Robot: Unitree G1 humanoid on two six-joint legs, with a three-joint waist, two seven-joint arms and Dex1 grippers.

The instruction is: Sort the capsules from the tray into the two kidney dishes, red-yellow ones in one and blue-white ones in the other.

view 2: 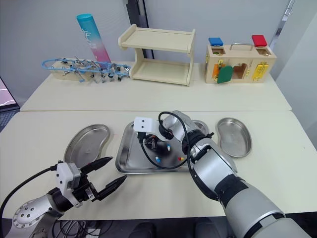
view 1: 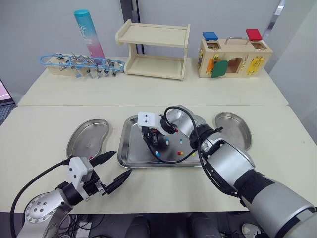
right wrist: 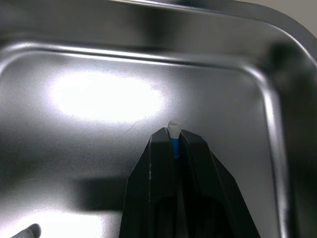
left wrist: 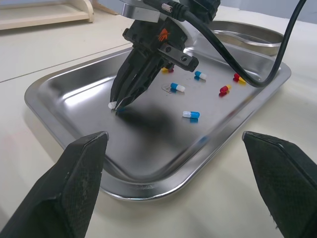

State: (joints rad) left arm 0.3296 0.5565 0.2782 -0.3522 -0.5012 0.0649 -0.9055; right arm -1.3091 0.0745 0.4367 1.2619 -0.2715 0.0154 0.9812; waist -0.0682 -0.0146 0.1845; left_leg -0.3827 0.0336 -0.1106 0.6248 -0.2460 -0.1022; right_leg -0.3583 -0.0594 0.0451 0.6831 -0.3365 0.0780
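Two pale beige tables [view 1: 44, 134] pushed together in front of a grey wall. On the far one, L to R: a blue wire rack [view 1: 81, 63] w/ metal clips, a teal-pink tube [view 1: 89, 32], a two-tier wooden shelf [view 1: 154, 49] and a wooden lock box [view 1: 234, 55]. On the near one, a steel tray [view 1: 130, 148] in the middle, w/ a left kidney dish [view 1: 86, 139] and a right kidney dish [view 1: 233, 129] just beside it, one per side, so 2 dishes and 1 tray.

The capsules are small two-tone pills, shiny, lying flat on the tray floor, mostly in its right half. Loose ones counted from the left wrist view: 3 blue-white [left wrist: 177, 87] [left wrist: 200, 75] [left wrist: 190, 114], 2 red-yellow [left wrist: 224, 89] [left wrist: 239, 78], plus another red-yellow one [left wrist: 166, 70] partly hidden behind the black fingers.

Right gripper [left wrist: 116, 104] reaches down into the tray's left-centre, fingers pressed nearly together and pinching a held capsule [right wrist: 173, 130], also blue-white: white end pokes out past the tips, blue part sits between the pads. It's right at the tray floor; can't tell if it touches.

Left gripper [view 1: 122, 162] hovers over the table's front edge, near the tray's front-left corner, fingers spread wide, holding nothing
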